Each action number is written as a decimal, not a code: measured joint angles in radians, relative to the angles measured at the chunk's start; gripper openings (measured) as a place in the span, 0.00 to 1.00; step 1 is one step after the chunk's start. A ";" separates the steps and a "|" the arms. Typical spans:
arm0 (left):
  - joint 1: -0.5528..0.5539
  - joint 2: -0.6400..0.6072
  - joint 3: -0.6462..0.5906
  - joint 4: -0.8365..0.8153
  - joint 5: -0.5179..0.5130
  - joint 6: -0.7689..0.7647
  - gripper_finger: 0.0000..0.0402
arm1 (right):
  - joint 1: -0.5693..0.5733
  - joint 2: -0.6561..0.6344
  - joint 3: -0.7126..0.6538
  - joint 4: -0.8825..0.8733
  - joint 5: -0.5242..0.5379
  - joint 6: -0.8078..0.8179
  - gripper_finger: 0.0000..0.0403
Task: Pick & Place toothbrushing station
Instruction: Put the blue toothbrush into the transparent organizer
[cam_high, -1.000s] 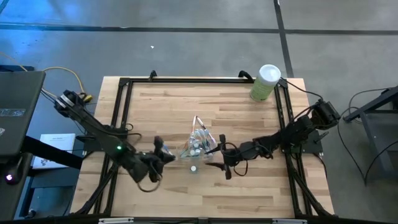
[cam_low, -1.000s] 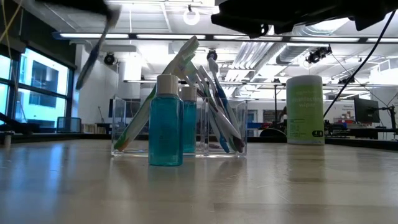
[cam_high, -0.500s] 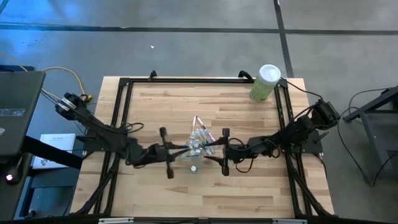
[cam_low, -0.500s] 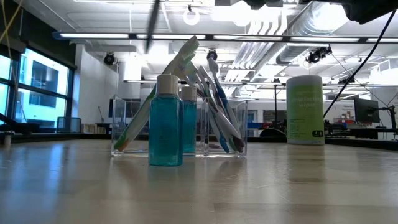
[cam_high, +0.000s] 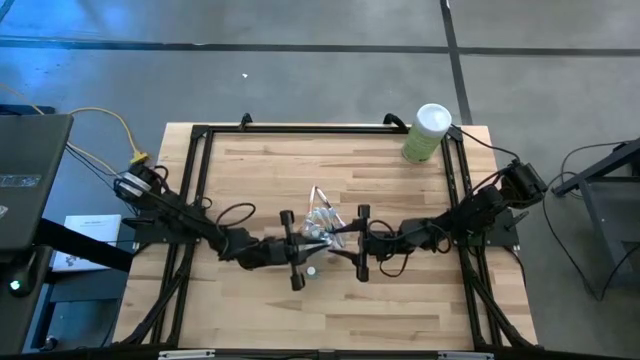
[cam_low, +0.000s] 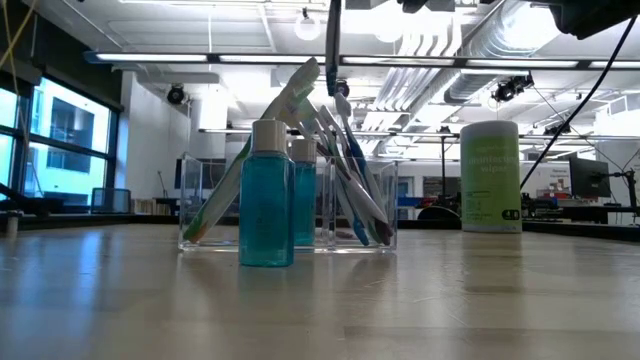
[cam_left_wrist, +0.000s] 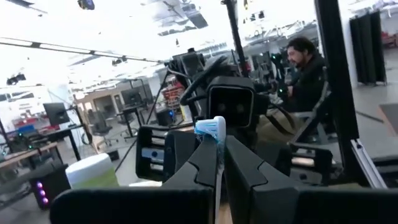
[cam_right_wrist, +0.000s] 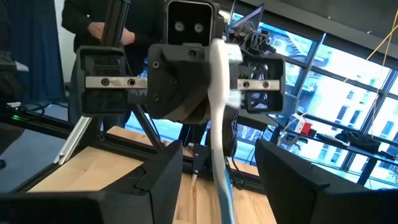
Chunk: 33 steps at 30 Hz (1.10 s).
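Observation:
The clear holder (cam_low: 290, 205) stands at the table's middle (cam_high: 322, 225) with several pastel toothbrushes (cam_low: 345, 170) leaning in it. A small blue-filled, white-capped bottle (cam_low: 267, 195) stands on the table just in front of it. My left gripper (cam_high: 308, 247) comes in from the left and is shut on one toothbrush (cam_right_wrist: 217, 118), which stands upright above the holder (cam_low: 333, 40). My right gripper (cam_high: 338, 245) faces it from the right, open, one finger on each side of that toothbrush (cam_right_wrist: 217, 155) and apart from it. My left gripper pinches the toothbrush between its two fingers just below the bristled head (cam_left_wrist: 211, 127), which sticks up past the fingertips. The fingers come about level from the table's left and lie across the brush. The brush is upright and clear of everything, its blue handle (cam_right_wrist: 225, 193) hanging below.
A tall green canister with a white lid (cam_high: 427, 132) stands at the far right corner. A black frame (cam_high: 200, 140) runs around the wooden table. People (cam_left_wrist: 305, 68) show in the room beyond.
My left gripper has gone toward the table's right edge, to the holder, and has tipped up from pointing down to about level, staying shut. Its toothbrush has gone from slanted at the left to upright over the holder. My right gripper has tipped up a little, still open.

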 joint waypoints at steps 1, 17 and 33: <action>0.004 0.000 0.000 0.002 0.000 -0.008 0.01 | -0.002 0.000 0.000 0.000 0.000 -0.001 0.48; 0.017 0.000 0.000 -0.007 0.000 -0.030 0.02 | -0.047 0.000 0.000 -0.014 -0.086 -0.027 0.04; -0.004 0.000 0.000 0.010 -0.092 -0.057 0.29 | -0.030 0.000 0.000 -0.054 -0.044 -0.045 0.02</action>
